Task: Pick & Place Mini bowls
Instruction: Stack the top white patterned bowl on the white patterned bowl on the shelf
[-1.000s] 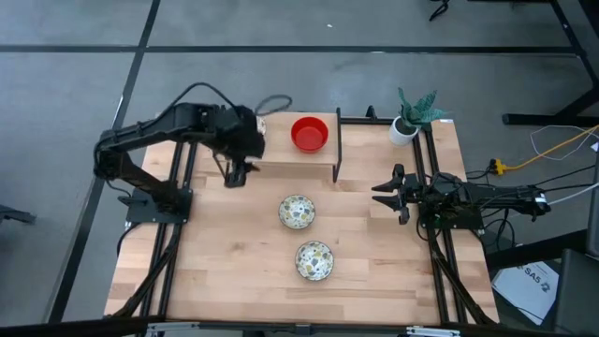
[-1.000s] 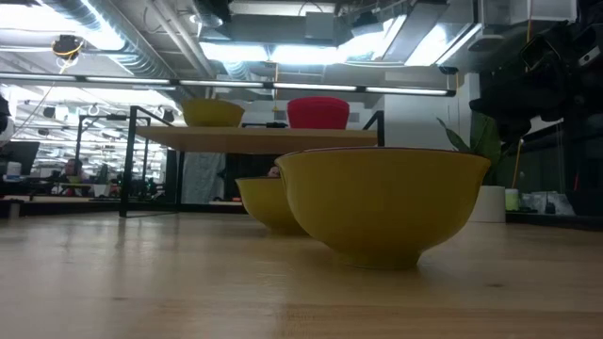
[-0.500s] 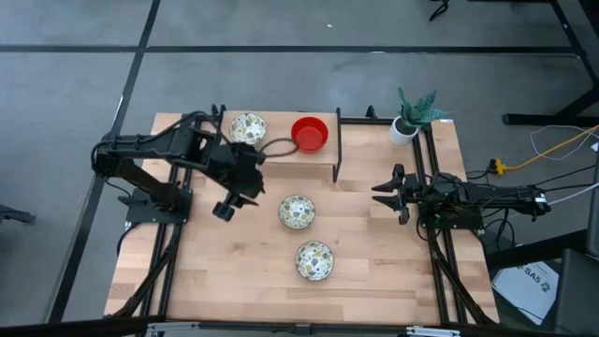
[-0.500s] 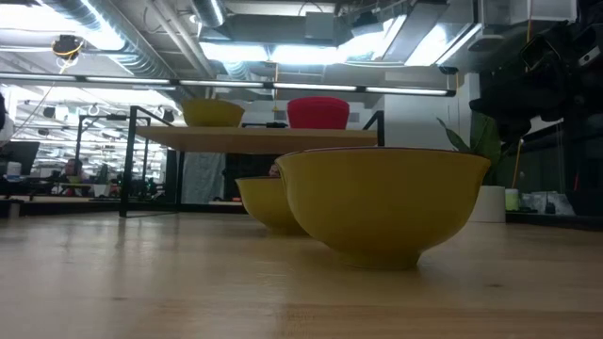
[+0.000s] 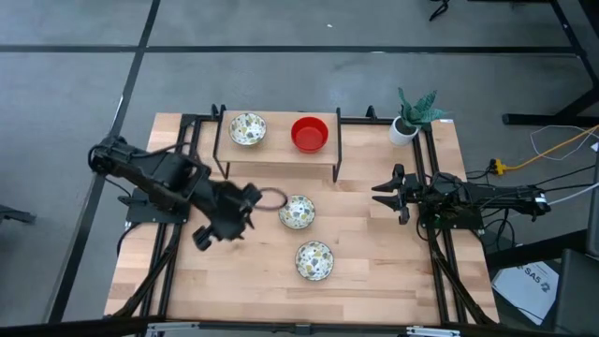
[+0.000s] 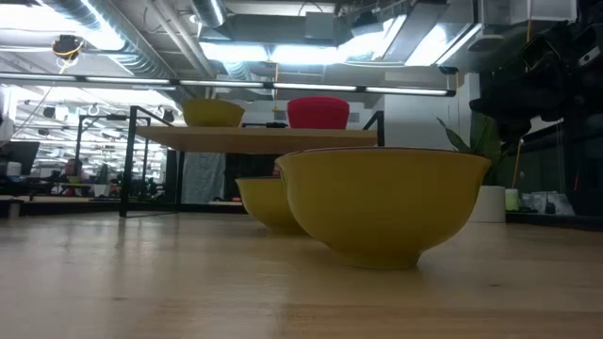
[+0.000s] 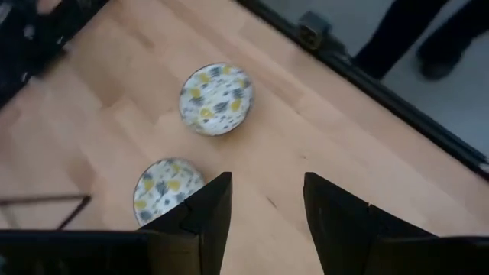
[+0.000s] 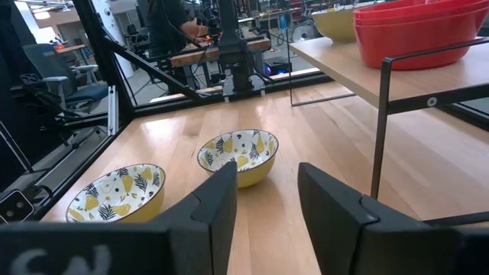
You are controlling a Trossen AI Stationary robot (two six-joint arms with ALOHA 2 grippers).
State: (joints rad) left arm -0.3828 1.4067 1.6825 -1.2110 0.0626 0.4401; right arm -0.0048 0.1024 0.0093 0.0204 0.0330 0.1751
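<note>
My left gripper (image 5: 255,198) hangs empty, fingers apart, high above the table, well to the left of the nearer patterned bowl (image 5: 298,212); I'd straddle its rim squarely before closing; right gripper (image 5: 382,194) waits, part-open, empty.

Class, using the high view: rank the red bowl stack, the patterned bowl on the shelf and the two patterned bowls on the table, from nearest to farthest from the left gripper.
1. Table bowl nearer the shelf, right of the left gripper.
2–3. Too close to call: shelf patterned bowl, table-front bowl.
4. Red bowl stack, shelf's right.
</note>
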